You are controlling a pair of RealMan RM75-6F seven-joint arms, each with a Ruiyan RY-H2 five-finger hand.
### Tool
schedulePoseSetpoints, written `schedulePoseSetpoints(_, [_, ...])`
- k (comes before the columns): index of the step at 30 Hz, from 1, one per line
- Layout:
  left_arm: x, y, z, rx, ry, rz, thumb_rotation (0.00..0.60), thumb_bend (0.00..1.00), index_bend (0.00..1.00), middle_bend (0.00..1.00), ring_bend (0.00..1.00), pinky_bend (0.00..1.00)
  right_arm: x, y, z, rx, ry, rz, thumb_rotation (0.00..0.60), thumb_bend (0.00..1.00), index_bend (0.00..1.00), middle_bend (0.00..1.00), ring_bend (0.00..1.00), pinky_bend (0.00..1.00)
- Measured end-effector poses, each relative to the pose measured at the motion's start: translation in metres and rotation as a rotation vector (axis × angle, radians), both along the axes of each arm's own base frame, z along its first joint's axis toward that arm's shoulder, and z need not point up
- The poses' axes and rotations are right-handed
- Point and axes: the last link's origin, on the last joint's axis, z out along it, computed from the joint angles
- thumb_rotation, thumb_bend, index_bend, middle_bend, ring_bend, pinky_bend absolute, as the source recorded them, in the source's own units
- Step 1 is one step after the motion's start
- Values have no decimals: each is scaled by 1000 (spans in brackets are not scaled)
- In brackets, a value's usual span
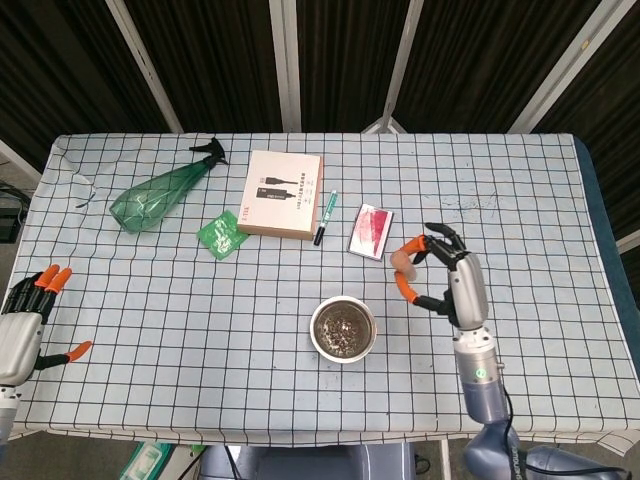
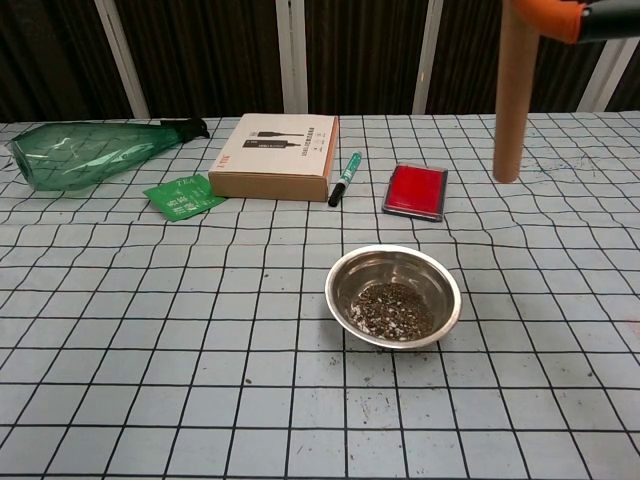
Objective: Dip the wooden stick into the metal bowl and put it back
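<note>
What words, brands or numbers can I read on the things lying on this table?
None can be read for certain.
Cardboard box: a black label with white print and small red lettering at its corner, too small and blurred to read.
Green packet: faint print, unreadable.
Green marker: markings on the barrel too small to read.
Red case, green spray bottle, metal bowl and wooden stick: no visible text.

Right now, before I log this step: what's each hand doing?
Left hand: open, holding nothing, fingers apart at the table's edge.
Right hand: holding the wooden stick upright, lifted clear of the metal bowl.
</note>
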Motion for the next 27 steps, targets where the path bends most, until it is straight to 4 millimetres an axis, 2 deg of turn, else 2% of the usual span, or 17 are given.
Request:
schedulePoseSetpoints(5, [1,0,-1,-2,4,-2,600,95,0,0,0,0,-41,-14,18,-58,206,-105,600,605,801,629,572,238])
schedulePoseSetpoints(9, [1,0,-2,-2,7,-2,600,95,0,0,0,0,-73,-20,29,-145,443,-200,600,604,801,629,572,238])
schedulePoseSetpoints(13, [1,1,-2,-1,8,-1,600,95,0,0,0,0,-94,-23,37,-225,673,-275,600,604,801,629,572,238])
schedulePoseSetpoints(18, [1,0,-1,0,8,0,600,95,0,0,0,0,-105,-20,36,-246,870,-315,600,604,779,629,563,189])
schedulePoseSetpoints(20, [1,0,-1,0,8,1,600,95,0,0,0,0,-108,-18,32,-232,919,-320,600,604,697,593,503,129])
schedulePoseSetpoints(22, [0,-1,-1,-1,7,2,600,95,0,0,0,0,-112,-15,25,-196,958,-325,600,593,532,484,387,45])
schedulePoseSetpoints(24, [0,-1,-1,-3,7,3,600,95,0,0,0,0,-115,-11,17,-148,987,-328,600,495,298,327,233,3])
schedulePoseSetpoints(27, [0,-1,-1,-7,9,3,600,95,0,0,0,0,-117,-5,5,-65,1032,-332,600,343,89,190,92,0])
